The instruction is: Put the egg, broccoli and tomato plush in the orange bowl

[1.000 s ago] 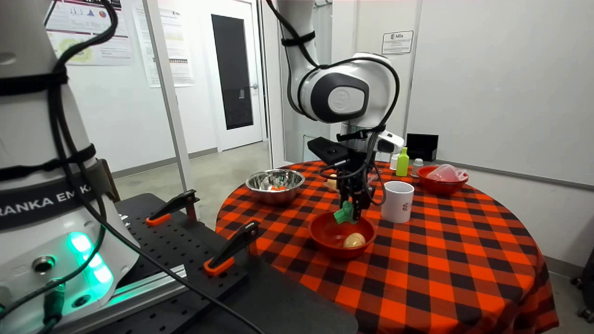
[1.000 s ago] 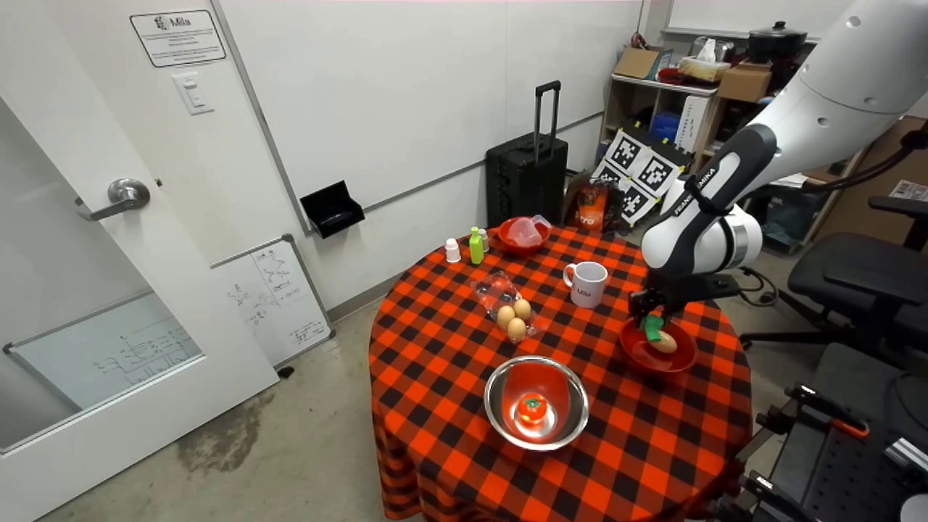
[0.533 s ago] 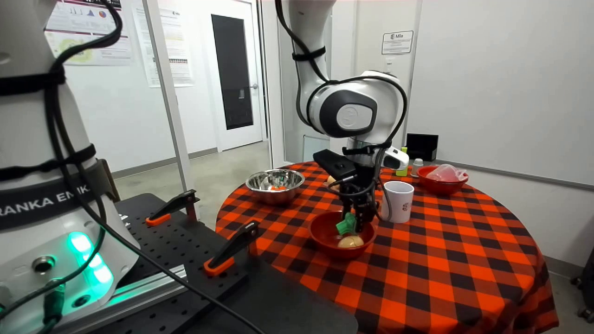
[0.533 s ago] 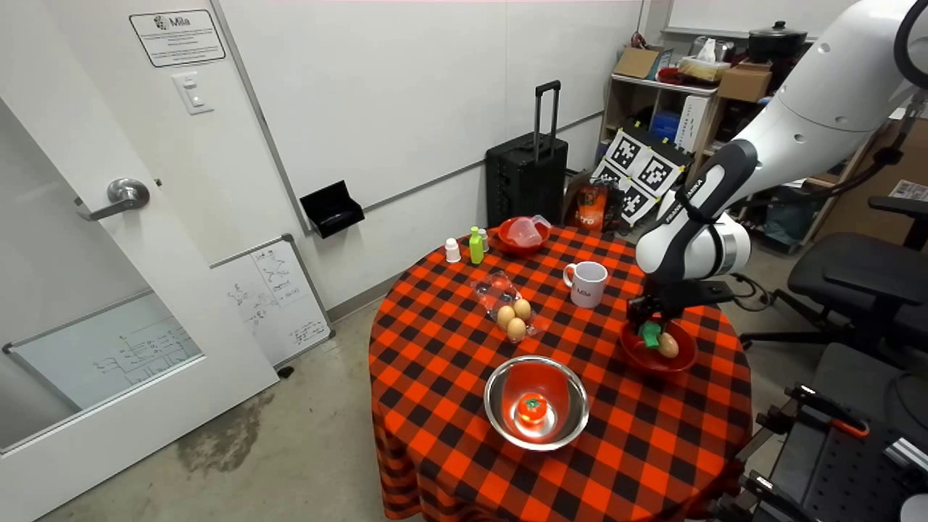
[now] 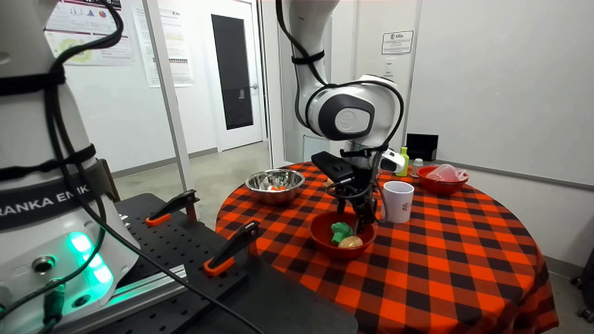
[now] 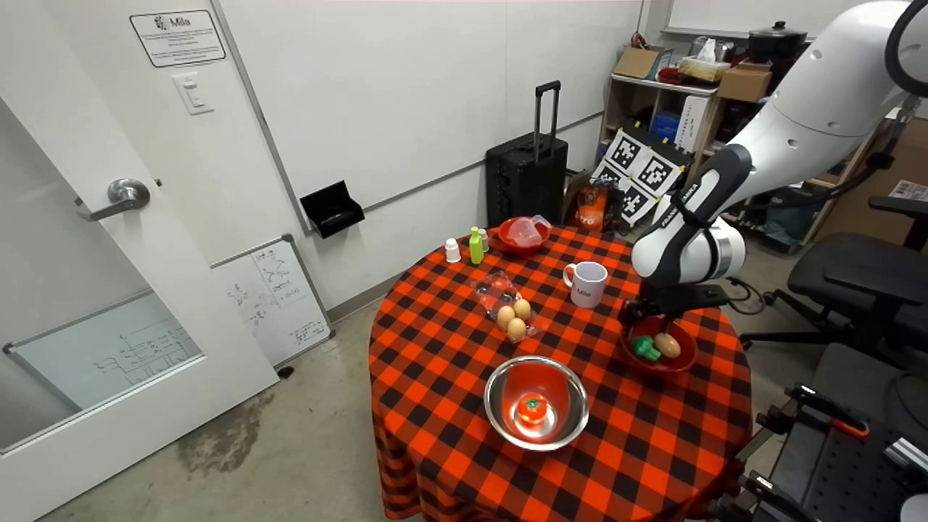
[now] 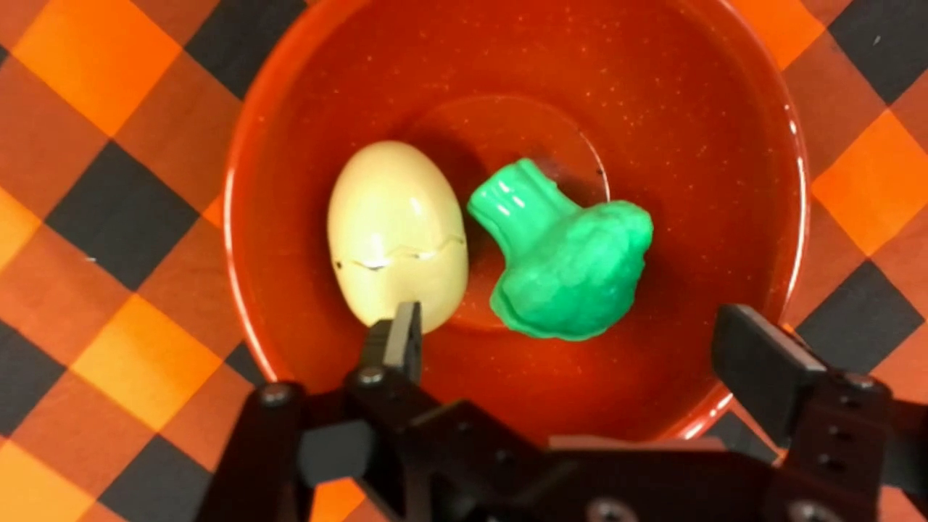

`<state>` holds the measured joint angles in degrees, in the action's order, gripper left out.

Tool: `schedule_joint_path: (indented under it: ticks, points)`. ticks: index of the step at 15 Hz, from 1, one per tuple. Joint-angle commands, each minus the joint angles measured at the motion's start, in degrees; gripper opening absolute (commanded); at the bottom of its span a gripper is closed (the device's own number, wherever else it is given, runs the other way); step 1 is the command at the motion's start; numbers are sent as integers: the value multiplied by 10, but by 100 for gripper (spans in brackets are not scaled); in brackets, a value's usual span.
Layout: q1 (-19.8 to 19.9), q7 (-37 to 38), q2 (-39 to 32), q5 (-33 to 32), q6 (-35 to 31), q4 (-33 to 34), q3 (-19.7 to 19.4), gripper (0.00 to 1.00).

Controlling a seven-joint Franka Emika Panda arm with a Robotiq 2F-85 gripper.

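Steel bowl (image 6: 570, 402): toward the near edge of the table (image 6: 435, 377) in an exterior view; contains tomato (image 6: 533, 413), green top upward. Orange bowl (image 6: 685, 355): near the right edge there. Contents, wrist view: Egg (image 7: 395, 210), toward left rim, on its side, long axis running nearly top to bottom, upper end leaning slightly left. Broccoli (image 7: 573, 272), just beside, long axis diagonal, stem upper left, crown lower right. Gripper (image 7: 569, 344): jaws apart, one tip overlapping the egg, contact indeterminable; other at right rim.
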<state>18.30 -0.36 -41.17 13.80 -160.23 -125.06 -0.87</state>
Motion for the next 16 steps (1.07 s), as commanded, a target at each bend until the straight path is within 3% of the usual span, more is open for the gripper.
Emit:
schedule_joint_path:
  ticks: [1, 3, 11, 16]
  points:
    - [-3, -10, 9, -5, 9, -3, 1, 100]
    - [-4, -21, 21, -10, 10, -12, 6, 100]
    - [-76, -17, 94, -74, 52, -39, -12, 100]
    - [-93, -91, 116, -101, 122, -17, 28, 100]
